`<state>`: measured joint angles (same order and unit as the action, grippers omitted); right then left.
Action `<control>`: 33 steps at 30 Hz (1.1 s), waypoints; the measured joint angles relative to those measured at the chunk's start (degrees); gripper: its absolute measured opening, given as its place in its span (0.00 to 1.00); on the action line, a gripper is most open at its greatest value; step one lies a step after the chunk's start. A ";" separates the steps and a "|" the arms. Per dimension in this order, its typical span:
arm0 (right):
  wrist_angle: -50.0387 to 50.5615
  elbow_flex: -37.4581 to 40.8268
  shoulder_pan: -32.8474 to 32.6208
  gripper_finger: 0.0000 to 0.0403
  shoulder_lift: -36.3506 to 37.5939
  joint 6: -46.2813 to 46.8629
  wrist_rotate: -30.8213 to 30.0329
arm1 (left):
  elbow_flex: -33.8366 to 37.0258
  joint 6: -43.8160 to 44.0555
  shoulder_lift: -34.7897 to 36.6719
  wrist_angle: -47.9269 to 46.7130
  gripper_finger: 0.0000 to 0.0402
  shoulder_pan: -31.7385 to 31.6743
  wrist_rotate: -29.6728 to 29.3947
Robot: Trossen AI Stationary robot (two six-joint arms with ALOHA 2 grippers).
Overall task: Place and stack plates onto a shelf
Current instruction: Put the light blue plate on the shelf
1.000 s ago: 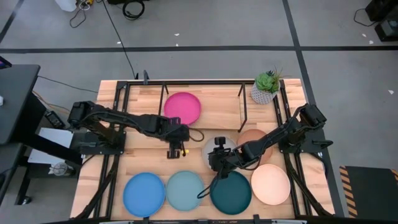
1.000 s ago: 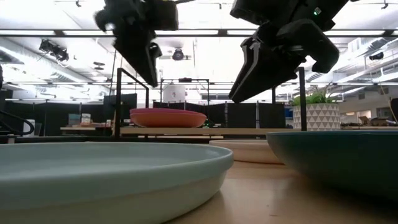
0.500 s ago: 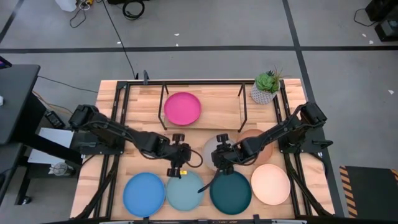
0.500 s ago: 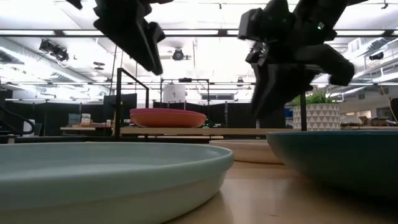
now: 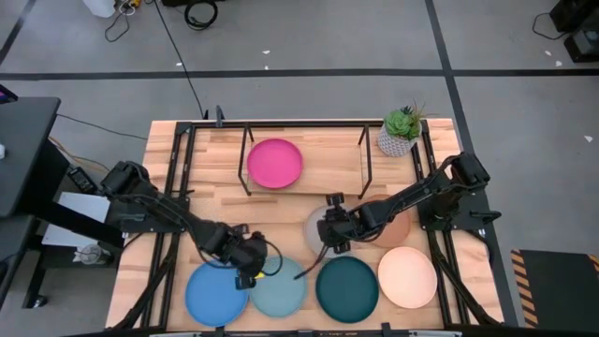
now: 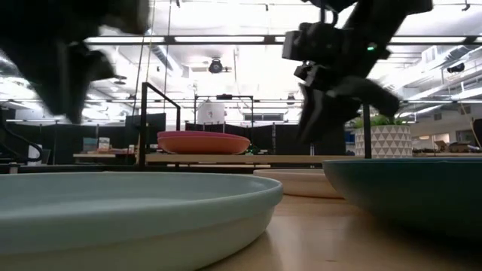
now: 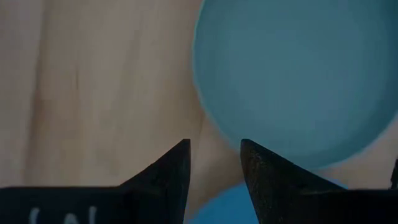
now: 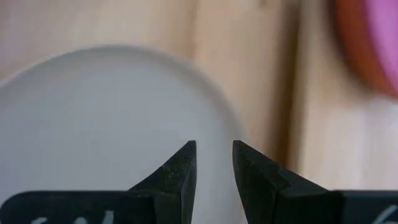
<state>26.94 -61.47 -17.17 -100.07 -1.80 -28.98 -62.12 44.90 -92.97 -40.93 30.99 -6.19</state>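
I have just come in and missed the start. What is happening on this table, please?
Two robot arms are putting plates on a shelf. So far the magenta plate sits there, on an orange one in the low view. The left hand is over the near row, between the blue plate and pale aqua plate. The right hand is over the light grey plate. Both hands are open and empty.

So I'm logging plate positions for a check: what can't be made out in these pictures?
- Terracotta plate: high view, partly covered by the right arm.
- Left gripper: low view, motion-blurred.
- Light grey plate: right wrist view, cut off at the edge.
- Orange plate: high view, hidden under the magenta plate.
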 joint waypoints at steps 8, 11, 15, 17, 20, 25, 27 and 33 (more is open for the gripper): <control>-7.52 0.00 3.47 0.27 0.00 -10.36 6.43 | 0.29 12.92 -0.02 5.85 0.37 5.82 -2.15; -8.24 0.00 4.34 0.27 0.00 -11.85 8.21 | 0.29 12.58 -0.02 8.11 0.37 6.22 -8.07; -8.09 0.00 4.83 0.27 0.00 -11.65 9.44 | 0.29 10.45 -0.97 7.84 0.37 3.67 -12.05; -8.06 0.00 4.93 0.27 0.00 -11.01 10.09 | 0.29 7.55 -1.98 7.76 0.37 2.07 -11.86; -7.94 0.00 4.78 0.27 0.00 -9.35 11.68 | 0.27 3.62 -4.66 7.75 0.37 -0.59 -9.99; -6.29 0.00 4.21 0.27 0.00 -7.62 12.18 | 0.29 -3.15 -8.30 9.08 0.37 -4.97 -3.85; -6.16 0.00 4.03 0.27 0.00 -6.52 12.18 | 0.40 -5.57 -8.49 10.06 0.37 -6.29 -1.10; -4.23 0.00 2.66 0.27 0.00 -2.62 12.17 | 2.18 -10.26 -8.26 14.26 0.36 -8.78 3.86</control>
<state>22.70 -61.47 -14.51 -100.07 -4.42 -16.81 -59.93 34.64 -101.23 -26.67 22.22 -2.32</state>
